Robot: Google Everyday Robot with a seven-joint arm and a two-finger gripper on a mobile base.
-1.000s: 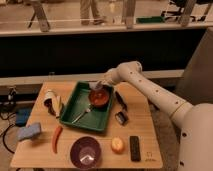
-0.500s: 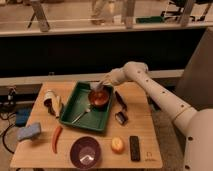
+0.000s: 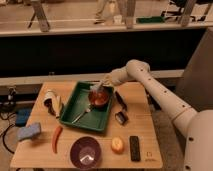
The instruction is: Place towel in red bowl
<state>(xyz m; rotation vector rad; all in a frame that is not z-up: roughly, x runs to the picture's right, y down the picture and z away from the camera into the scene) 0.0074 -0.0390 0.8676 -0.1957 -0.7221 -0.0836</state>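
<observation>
Red bowl (image 3: 99, 99) sits at the far right corner of the green tray (image 3: 80, 103) on the bench (image 3: 140, 130), and the gripper (image 3: 99, 89) hangs just above its rim with no towel pinched in the opening jaws (the cloth is small and hard to read). To finish well, I'd judge the arm should finish opening the jaws at the bowl's rim, then back away, minding the fork (image 3: 81, 114) lying nearby in the tray.
</observation>
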